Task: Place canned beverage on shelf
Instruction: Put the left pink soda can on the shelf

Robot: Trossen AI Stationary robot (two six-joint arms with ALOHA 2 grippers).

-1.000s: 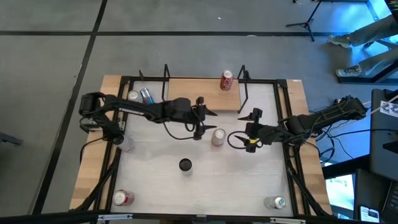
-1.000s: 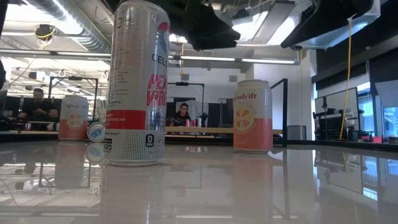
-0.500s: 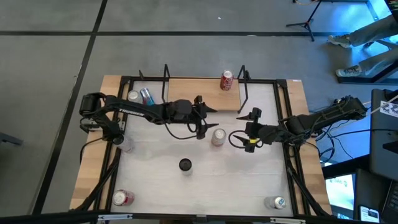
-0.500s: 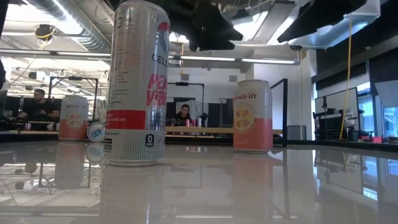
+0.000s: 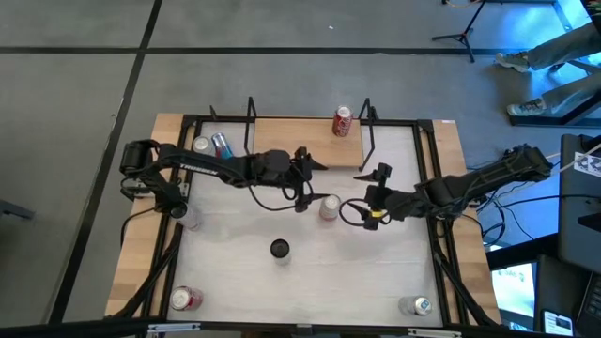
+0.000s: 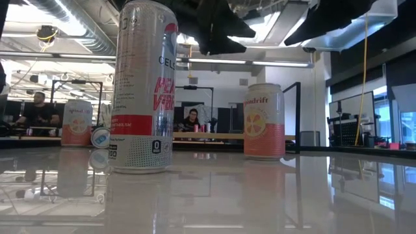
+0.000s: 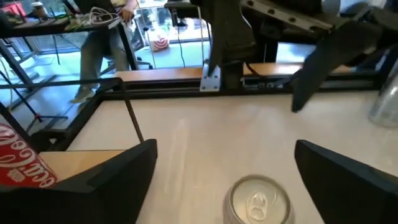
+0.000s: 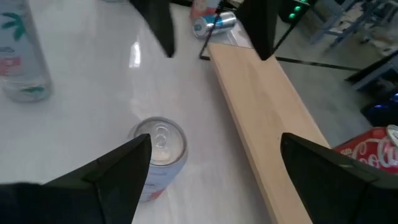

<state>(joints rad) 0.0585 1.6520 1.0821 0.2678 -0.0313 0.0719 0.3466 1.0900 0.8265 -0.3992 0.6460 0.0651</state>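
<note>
Spread dark fingers (image 8: 112,177) flank a can (image 8: 160,155) beside the shelf (image 8: 267,118).

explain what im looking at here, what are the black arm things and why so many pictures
They are two robot arms at a white table, each ending in a two-finger gripper. One picture looks straight down, one sits at table height, and one rides on each wrist. The left gripper and right gripper, both open and holding nothing, flank an upright pale can. Behind it is a small wooden shelf with a red can on it. Other cans stand around.
</note>
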